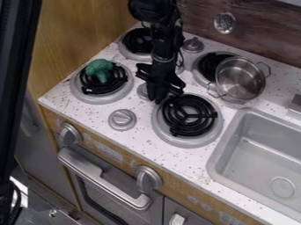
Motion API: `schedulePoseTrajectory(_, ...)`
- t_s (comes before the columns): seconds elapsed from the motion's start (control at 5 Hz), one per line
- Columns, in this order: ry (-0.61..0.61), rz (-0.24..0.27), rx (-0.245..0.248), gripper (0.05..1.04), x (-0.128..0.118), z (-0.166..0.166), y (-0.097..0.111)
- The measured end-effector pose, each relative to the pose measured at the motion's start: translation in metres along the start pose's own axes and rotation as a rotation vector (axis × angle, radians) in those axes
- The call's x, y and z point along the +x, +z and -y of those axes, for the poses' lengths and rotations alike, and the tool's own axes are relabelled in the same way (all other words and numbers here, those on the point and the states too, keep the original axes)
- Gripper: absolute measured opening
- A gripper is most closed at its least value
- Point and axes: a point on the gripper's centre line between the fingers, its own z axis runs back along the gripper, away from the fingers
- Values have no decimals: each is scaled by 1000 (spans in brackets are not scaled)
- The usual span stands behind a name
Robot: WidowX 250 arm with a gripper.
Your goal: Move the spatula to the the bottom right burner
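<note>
The black gripper (pixel 161 93) hangs low over the middle of the stove top, at the upper-left edge of the bottom right burner (pixel 189 116). That burner has a black coil on a round grey base, and its coil carries no object. The arm above the gripper hides part of the stove between the burners.
Green broccoli (pixel 100 70) lies on the left burner (pixel 107 97). A metal pot (pixel 240 80) stands partly over the back right burner (pixel 207 66). Another burner (pixel 137 41) is at the back left, a grey sink (pixel 258 149) at right. A slotted utensil (pixel 224 23) hangs by the wall.
</note>
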Motion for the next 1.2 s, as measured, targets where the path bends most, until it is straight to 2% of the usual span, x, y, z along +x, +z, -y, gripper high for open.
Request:
schedulePoseTrajectory(0.2,-15,8,-13,563,3,1,1)
schedulePoseTrajectory(0.4,-6,40,-19,829,17,5,7)
schedulePoseTrajectory(0.6,-23,55,-19,1001,31,12,6)
schedulePoseTrajectory(0.8,-48,46,-2,999,41,14,5)
schedulePoseTrajectory(1.0,-37,56,-2,999,52,16,-4)
schedulePoseTrajectory(1.2,-19,69,-2,999,60,13,-1)
